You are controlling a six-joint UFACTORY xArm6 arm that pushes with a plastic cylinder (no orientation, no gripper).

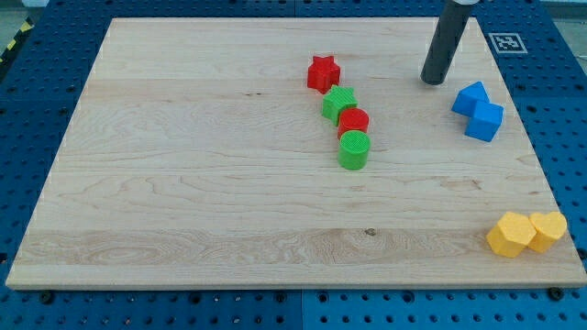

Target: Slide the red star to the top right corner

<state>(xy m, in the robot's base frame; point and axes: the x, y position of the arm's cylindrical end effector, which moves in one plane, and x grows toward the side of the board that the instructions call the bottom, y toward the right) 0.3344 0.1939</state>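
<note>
- Blocks sit on a pale wooden board [183, 183], which lies on a blue perforated table [37, 82].
- The red star [323, 73] is in the upper middle of the board, a little toward the view's right, well apart from the top right corner.
- Just below it, a chain runs down and to the view's right: a green block [338, 104], shape not clear, touching the star or almost touching; then a red cylinder [353, 121]; then a green cylinder [354, 150]. Each seems to touch the next one.
- The arm has no claw, only a dark rod, so it grasps nothing. My tip [432, 82] stands on the board to the view's right of the red star, clearly apart from it, and near the blue blocks.
- Two blue blocks [478, 110] lean together near the right edge, just below and right of my tip.
- Two yellow blocks [526, 233] touch each other at the bottom right corner; the right one looks like a heart.
- A small printed marker [506, 42] is beyond the board's top right corner.
</note>
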